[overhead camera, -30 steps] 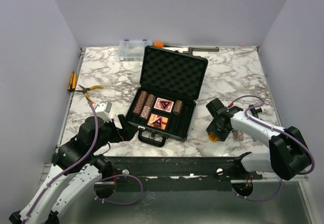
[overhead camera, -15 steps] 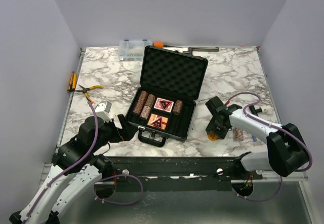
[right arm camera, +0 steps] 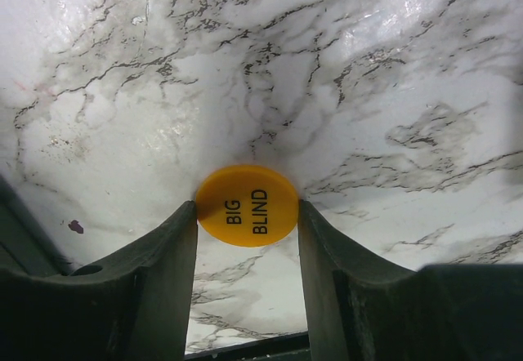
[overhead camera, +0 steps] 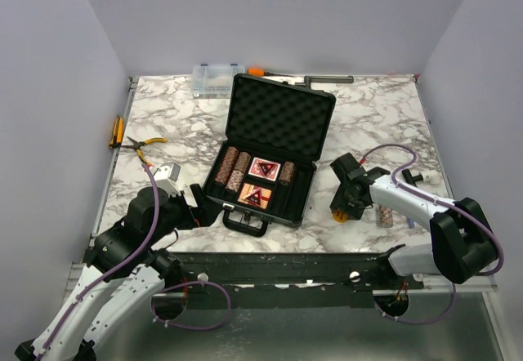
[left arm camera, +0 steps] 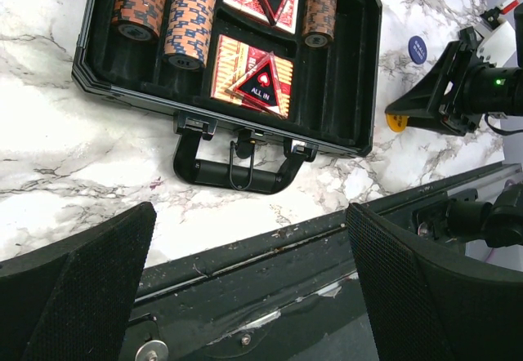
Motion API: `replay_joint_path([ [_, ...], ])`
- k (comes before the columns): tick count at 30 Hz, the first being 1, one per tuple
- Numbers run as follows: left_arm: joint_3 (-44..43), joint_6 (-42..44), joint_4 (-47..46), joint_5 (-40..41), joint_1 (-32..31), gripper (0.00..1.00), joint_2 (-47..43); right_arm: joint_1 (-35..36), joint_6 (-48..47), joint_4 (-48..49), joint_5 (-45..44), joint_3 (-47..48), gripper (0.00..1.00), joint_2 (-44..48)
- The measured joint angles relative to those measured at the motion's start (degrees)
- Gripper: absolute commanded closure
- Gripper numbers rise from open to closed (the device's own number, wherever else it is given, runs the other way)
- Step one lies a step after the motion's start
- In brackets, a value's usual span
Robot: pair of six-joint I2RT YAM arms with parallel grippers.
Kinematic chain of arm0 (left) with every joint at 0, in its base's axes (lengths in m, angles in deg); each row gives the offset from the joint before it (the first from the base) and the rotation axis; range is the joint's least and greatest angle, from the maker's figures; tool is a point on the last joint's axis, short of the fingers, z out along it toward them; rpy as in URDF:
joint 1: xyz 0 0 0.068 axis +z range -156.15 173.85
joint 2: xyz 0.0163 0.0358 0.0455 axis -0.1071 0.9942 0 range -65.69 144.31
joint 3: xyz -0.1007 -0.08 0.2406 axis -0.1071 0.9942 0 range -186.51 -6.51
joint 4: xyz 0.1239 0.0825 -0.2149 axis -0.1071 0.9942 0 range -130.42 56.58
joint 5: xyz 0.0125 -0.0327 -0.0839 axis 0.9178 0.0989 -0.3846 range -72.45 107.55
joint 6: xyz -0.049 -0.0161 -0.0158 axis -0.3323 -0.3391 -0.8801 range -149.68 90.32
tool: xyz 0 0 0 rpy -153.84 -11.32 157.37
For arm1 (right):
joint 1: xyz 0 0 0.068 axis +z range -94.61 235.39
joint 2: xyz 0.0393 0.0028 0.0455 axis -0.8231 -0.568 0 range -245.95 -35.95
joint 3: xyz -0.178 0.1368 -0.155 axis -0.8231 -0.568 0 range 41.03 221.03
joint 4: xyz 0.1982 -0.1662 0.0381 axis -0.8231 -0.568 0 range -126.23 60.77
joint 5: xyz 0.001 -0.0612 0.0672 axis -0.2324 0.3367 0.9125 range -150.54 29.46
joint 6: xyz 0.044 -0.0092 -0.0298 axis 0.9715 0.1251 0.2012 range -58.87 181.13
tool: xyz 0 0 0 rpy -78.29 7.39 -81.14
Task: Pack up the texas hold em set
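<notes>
The black case (overhead camera: 282, 116) lies open mid-table with its foam lid up and its handle (left arm camera: 235, 171) toward me. It holds brown chip stacks (overhead camera: 231, 170) (left arm camera: 189, 20) and two red card decks (overhead camera: 263, 168) (left arm camera: 252, 79), each topped by a triangular "ALL IN" token. My right gripper (overhead camera: 345, 211) (right arm camera: 247, 207) is shut on a round yellow "BIG BLIND" token (right arm camera: 247, 204) (overhead camera: 342, 217), at the marble right of the case. A short chip stack (overhead camera: 384, 216) stands beside it. A blue round token (left arm camera: 417, 48) lies nearby. My left gripper (overhead camera: 194, 202) (left arm camera: 249, 238) is open and empty at the case's front left.
A clear organiser box (overhead camera: 214, 79) and a long tool with an orange tip (overhead camera: 302, 77) lie at the back. Yellow-handled pliers (overhead camera: 145, 143) and an orange tool (overhead camera: 117, 131) lie at the left. The table's dark front rail (left arm camera: 245, 271) runs under my left gripper.
My right gripper has shifted slightly left and away from me with the yellow token between its fingers. The left arm has not moved.
</notes>
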Motion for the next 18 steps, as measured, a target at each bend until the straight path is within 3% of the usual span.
replay_joint_path([
  [18,0.0,-0.02,0.0,0.0,0.04,0.01,0.0,0.0,-1.4,0.04,0.15,3.1,0.65,0.09],
])
